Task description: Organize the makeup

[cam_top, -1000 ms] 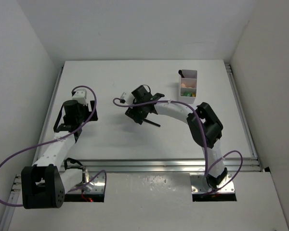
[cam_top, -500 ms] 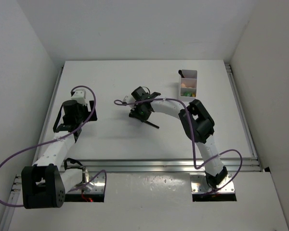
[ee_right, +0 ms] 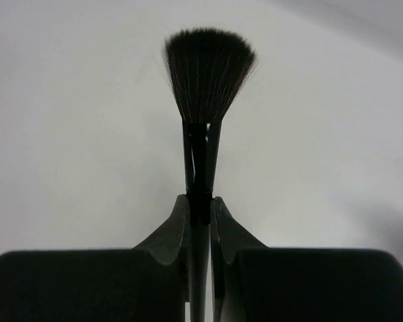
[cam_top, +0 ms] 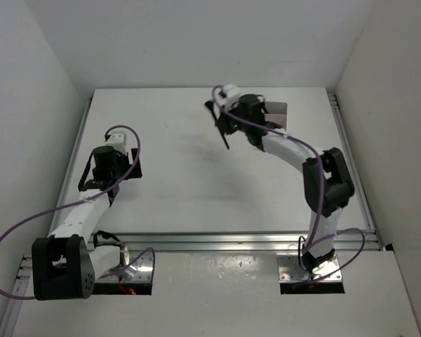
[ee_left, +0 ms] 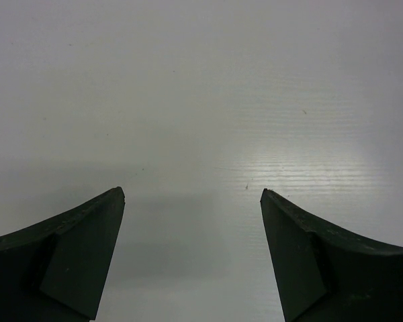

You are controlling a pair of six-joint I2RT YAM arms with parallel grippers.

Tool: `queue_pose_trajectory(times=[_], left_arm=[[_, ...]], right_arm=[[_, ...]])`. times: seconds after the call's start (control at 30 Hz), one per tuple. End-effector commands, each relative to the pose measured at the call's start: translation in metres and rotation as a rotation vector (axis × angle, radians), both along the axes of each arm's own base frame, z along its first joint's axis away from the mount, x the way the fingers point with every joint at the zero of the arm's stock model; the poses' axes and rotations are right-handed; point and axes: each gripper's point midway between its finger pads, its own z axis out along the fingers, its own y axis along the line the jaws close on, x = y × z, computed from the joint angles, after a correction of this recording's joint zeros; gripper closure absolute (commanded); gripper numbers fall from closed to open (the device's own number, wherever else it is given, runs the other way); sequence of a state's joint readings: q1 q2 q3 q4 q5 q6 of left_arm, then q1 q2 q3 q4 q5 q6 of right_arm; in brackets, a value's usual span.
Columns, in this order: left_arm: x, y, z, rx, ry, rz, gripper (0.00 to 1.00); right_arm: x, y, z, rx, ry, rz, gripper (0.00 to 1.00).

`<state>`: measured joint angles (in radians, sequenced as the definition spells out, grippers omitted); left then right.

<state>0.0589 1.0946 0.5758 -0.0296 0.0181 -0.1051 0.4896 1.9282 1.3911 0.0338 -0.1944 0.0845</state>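
Moved the right gripper point(cam_top: 226, 121) from the middle of the surface point(cam_top: 168, 196) to its far side, to the left of the translucent box point(cam_top: 279, 108), now mostly hidden behind the arm. Closed from open a second ago, now clamped on the handle of the black-handled brush point(ee_right: 208, 67). Lifted that brush clear of the surface. Stretched out much farther, elbow shifted right.

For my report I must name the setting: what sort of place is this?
Probably a lab robot bench: a white table boxed in by bare walls, two robot arms bolted to a metal rail.
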Motion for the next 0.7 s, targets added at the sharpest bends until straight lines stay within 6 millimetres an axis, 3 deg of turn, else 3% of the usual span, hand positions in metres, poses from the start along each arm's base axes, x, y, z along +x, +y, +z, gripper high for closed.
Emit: queue_pose_trajectory(times=[0.0, 0.03, 0.07, 0.13, 0.17, 0.2, 0.23, 0.37, 0.5, 0.67], left_arm=[[0.01, 0.005, 0.014, 0.01, -0.023, 0.008, 0.12], [0.013, 0.005, 0.016, 0.01, -0.026, 0.008, 0.12], [0.015, 0.005, 0.02, 0.011, -0.035, 0.008, 0.12], [0.018, 0.005, 0.023, 0.011, -0.04, 0.008, 0.12], [0.018, 0.009, 0.023, 0.011, -0.029, 0.017, 0.12], [0.019, 0.009, 0.02, 0.01, -0.02, 0.017, 0.12], [0.02, 0.009, 0.024, 0.01, -0.023, 0.017, 0.12], [0.024, 0.009, 0.025, 0.01, -0.016, 0.017, 0.12], [0.027, 0.011, 0.025, 0.022, -0.004, 0.02, 0.12], [0.027, 0.013, 0.027, 0.026, -0.004, 0.028, 0.12]], right_arm=[[0.065, -0.061, 0.146, 0.454, -0.434, -0.259, 1.0], [0.079, -0.092, 0.166, 0.49, -0.548, -0.357, 1.0], [0.089, -0.123, 0.167, 0.487, -0.588, -0.46, 1.0], [0.097, -0.157, 0.176, 0.501, -0.666, -0.56, 1.0], [0.102, -0.184, 0.177, 0.483, -0.7, -0.661, 1.0], [0.106, -0.192, 0.176, 0.477, -0.732, -0.687, 1.0], [0.11, -0.212, 0.176, 0.463, -0.753, -0.733, 1.0], [0.12, -0.244, 0.158, 0.459, -0.758, -0.815, 1.0], [0.123, -0.26, 0.134, 0.475, -0.716, -0.875, 1.0], [0.119, -0.265, 0.115, 0.42, -0.72, -0.9, 1.0]])
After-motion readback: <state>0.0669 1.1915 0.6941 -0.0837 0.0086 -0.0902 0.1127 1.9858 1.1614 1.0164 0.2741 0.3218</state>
